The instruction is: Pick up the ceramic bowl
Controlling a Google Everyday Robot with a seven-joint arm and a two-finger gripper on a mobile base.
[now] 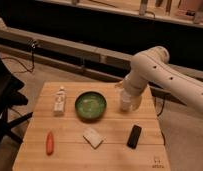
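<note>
The ceramic bowl (pixel 90 105) is round, shallow and glossy green with a pale speckled inside. It sits on the wooden table (pixel 70 160) near the back middle. The white arm (pixel 160 75) reaches in from the right. My gripper (pixel 126 98) hangs at its end just right of the bowl, above or in front of a small white cup (pixel 126 104). It does not touch the bowl.
A small white bottle (pixel 59 100) stands left of the bowl. An orange carrot-like item (pixel 49 142) lies front left, a pale sponge (pixel 93 137) front middle, a black flat device (pixel 134 136) front right. A dark chair (pixel 5 100) stands left of the table.
</note>
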